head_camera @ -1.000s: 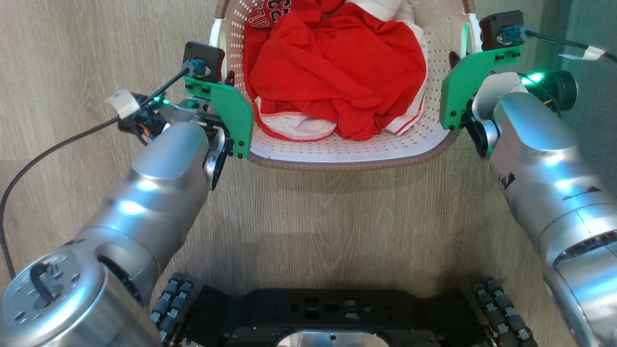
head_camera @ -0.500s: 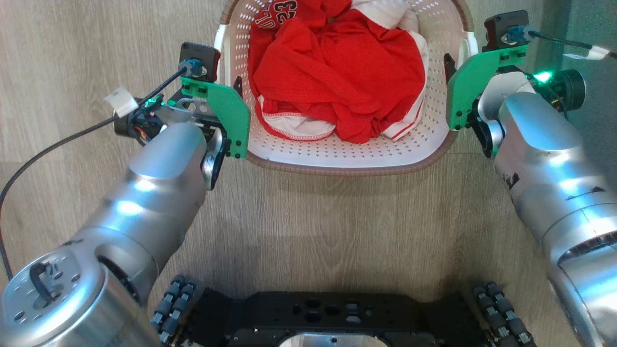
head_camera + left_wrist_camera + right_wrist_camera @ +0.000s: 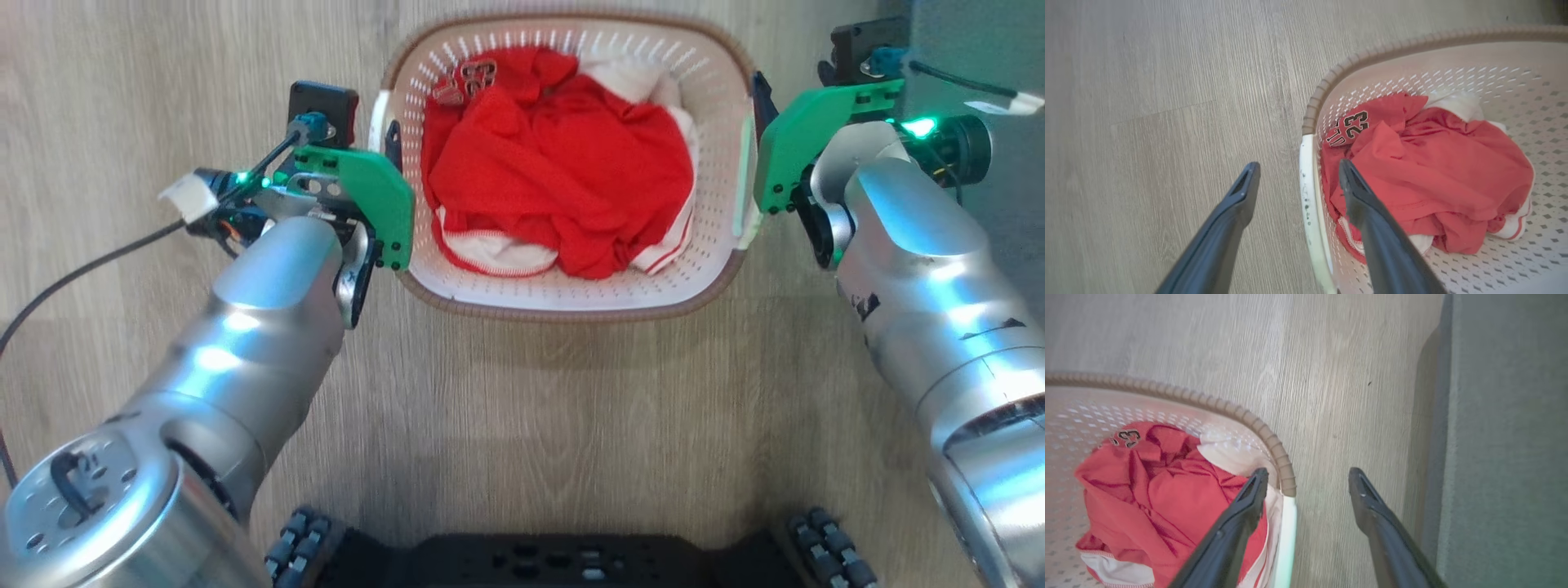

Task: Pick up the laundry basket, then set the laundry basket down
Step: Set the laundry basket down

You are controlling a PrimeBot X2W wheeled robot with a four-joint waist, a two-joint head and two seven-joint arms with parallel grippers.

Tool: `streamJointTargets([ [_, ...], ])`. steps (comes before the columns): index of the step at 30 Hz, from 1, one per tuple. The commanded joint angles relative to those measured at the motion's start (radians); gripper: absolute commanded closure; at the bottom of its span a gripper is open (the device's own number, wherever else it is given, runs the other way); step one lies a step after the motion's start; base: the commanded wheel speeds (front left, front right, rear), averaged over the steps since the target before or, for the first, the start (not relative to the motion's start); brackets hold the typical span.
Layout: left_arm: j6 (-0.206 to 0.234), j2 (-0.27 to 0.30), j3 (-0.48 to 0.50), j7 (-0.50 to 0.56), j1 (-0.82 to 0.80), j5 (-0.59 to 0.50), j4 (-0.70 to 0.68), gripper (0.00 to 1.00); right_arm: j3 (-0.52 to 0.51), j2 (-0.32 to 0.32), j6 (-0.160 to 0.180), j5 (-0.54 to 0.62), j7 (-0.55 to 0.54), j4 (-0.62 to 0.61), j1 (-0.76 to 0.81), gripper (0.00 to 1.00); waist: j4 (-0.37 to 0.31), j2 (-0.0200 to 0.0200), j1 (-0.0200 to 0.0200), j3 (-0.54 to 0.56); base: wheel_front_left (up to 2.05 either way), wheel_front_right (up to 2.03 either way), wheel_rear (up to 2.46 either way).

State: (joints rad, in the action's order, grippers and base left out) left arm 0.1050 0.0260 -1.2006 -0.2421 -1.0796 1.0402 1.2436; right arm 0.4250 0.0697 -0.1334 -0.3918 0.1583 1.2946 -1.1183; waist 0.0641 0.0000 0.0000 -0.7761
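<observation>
The laundry basket [image 3: 571,302] sits on the wood floor between my arms, cream with perforated walls and a brown rim, holding a red jersey [image 3: 555,180] over white cloth. My left gripper [image 3: 1297,171] is open, its fingers either side of the white left handle [image 3: 1308,204], one outside the basket [image 3: 1331,81] and one inside over the jersey. My right gripper [image 3: 1308,473] is open too, straddling the right handle [image 3: 1287,539] where the brown rim [image 3: 1274,445] ends. In the head view the left gripper [image 3: 384,139] and right gripper [image 3: 763,90] flank the basket.
A grey sofa stands just right of my right gripper, its edge also in the head view [image 3: 971,41]. My dark wheeled base [image 3: 555,563] is at the bottom. A black cable [image 3: 82,261] trails off the left wrist over open floor.
The basket looks smaller and farther from the head camera than before, with its whole rim now in view. Both arms have moved up. The head view has also shifted.
</observation>
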Motion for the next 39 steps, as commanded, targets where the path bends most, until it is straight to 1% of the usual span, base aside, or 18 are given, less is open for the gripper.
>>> streamJointTargets([
  [1,-0.003,0.025,0.026,-0.018,0.029,-0.005,-0.002,0.0,0.016,-0.019,0.003,-0.016,0.028,-0.025,0.048,0.0,-0.008,0.0,0.0,0.056,0.0,0.0,0.0],
  [5,0.016,0.056,0.095,-0.019,0.036,-0.049,-0.082,0.0,0.032,-0.019,0.003,-0.041,0.065,-0.049,0.062,0.0,-0.016,0.0,0.0,0.117,0.0,0.0,0.0],
  [8,0.044,0.088,0.177,-0.019,0.07,-0.108,-0.172,0.0,0.039,-0.019,0.003,-0.049,0.089,-0.063,0.076,0.0,-0.018,0.0,0.0,0.167,0.0,0.0,0.0],
  [9,0.044,0.088,0.177,-0.019,0.07,-0.108,-0.172,0.0,0.039,-0.019,0.003,-0.049,0.089,-0.063,0.076,0.0,-0.018,0.0,0.0,0.167,0.0,0.0,0.0],
  [13,0.078,0.132,0.309,-0.019,0.156,-0.214,-0.305,0.0,0.045,-0.019,0.003,-0.045,0.102,-0.107,0.106,0.0,-0.027,0.0,0.0,0.238,0.0,0.0,0.0],
  [17,0.097,0.163,0.439,-0.02,0.273,-0.334,-0.437,0.0,-0.006,-0.019,0.003,0.004,0.103,-0.221,0.159,0.0,-0.037,0.0,0.0,0.309,0.0,0.0,0.0],
  [22,0.111,0.163,0.591,-0.02,0.435,-0.473,-0.599,0.0,-0.097,-0.019,0.003,0.081,0.103,-0.39,0.294,0.0,-0.038,0.0,0.0,0.402,0.0,0.0,0.0],
  [25,0.106,0.15,0.666,-0.02,0.523,-0.545,-0.687,0.0,-0.153,-0.019,0.003,0.12,0.103,-0.492,0.384,0.0,-0.034,0.0,0.0,0.454,0.0,0.0,0.0],
  [28,0.095,0.142,0.724,-0.02,0.6,-0.61,-0.761,0.0,-0.187,-0.019,0.003,0.135,0.103,-0.596,0.471,0.0,-0.034,0.0,0.0,0.502,0.0,0.0,0.0],
  [35,0.078,0.13,0.831,-0.02,0.759,-0.735,-0.927,0.0,-0.21,-0.019,0.003,0.153,0.103,-0.805,0.655,0.0,-0.034,0.0,0.0,0.603,0.0,0.0,0.0],
  [39,0.057,0.123,0.873,-0.02,0.843,-0.763,-1.0,0.0,-0.224,-0.019,0.003,0.158,0.103,-0.895,0.74,0.0,-0.033,0.0,0.0,0.653,0.0,0.0,0.0],
])
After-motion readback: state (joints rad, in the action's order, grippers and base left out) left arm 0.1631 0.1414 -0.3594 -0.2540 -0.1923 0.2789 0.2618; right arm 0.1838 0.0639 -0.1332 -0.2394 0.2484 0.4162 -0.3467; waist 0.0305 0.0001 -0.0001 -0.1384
